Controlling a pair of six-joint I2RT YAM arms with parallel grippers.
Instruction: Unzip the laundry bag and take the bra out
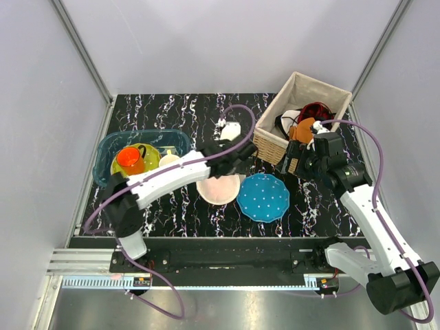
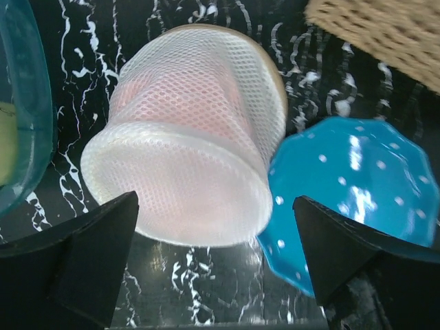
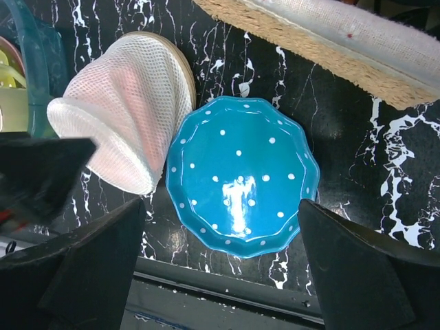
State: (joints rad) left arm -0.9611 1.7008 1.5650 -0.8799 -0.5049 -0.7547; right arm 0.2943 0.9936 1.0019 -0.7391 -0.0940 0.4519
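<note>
- The laundry bag (image 1: pixel 218 188) lies near the middle of the table (image 1: pixel 172 110). It touches a teal dotted plate (image 1: pixel 265 197) at its 3 o'clock, with a wicker basket (image 1: pixel 302 117) off at 1 o'clock.
- A salmon-pink glow through the mesh is probably the bra (image 2: pixel 175 93), not yet taken out.
- The left gripper (image 2: pixel 214 206) hovers over the bag's near rim with its fingers spread wide and nothing between them.
- The right gripper (image 3: pixel 221 206) hangs above the plate, also spread and empty.
- The step in hand looks like finding the zip. A tan seam runs round the far rim at 12 o'clock in the left wrist view, but I cannot make out a puller.
- To do it well, one gripper should pin the soft rim flat while the other pinches only the puller and draws it along the seam's curve. Lifting would drag the whole pouch.
- The plate's edge crowds the 3 o'clock side, so approaching from 9 o'clock seems safer.
- No brand, label or writing is readable.
</note>
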